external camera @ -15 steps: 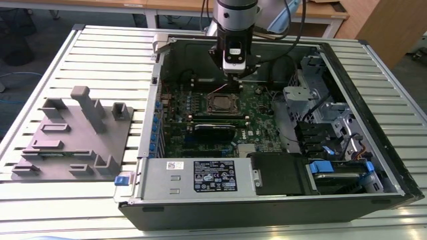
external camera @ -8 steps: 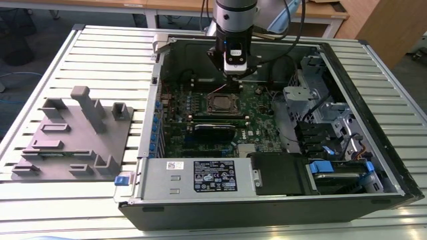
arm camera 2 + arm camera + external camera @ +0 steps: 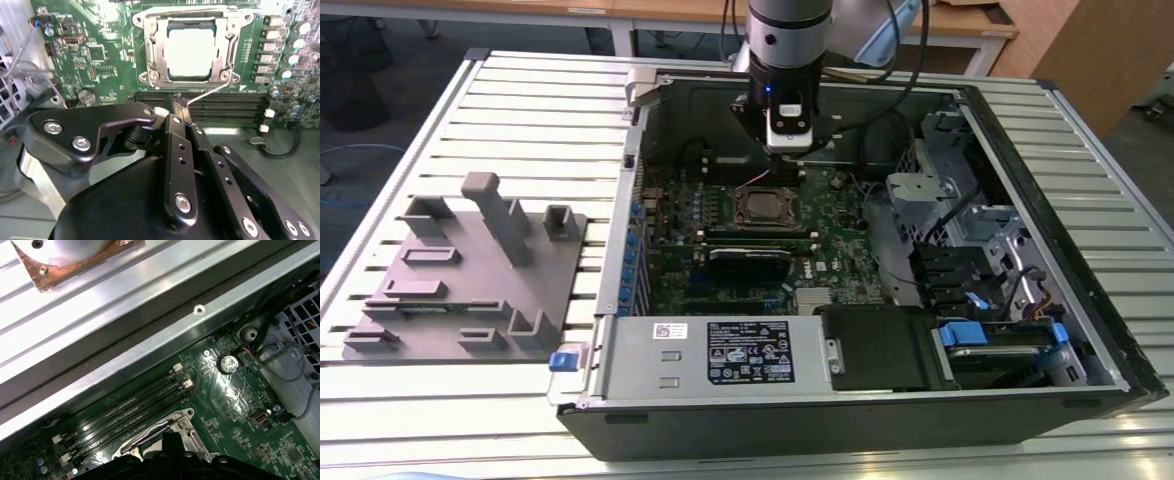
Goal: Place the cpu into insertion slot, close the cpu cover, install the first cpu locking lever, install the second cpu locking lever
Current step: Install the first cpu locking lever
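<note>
The computer case (image 3: 854,425) lies on the tabletop (image 3: 520,100), with a fixture plate (image 3: 467,290) at the exterior view's left. Inside, the cpu (image 3: 192,52) sits in the insertion slot (image 3: 192,26), the cpu cover (image 3: 152,50) seemingly down over it.

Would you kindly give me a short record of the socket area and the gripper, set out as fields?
cpu: seated in the insertion slot
cpu cover: lying flat, framing the cpu
locking lever: thin rod angled out from the socket's corner
gripper: shut on the lever's free end, above the memory slots
setting: open computer case on a slatted table
</note>
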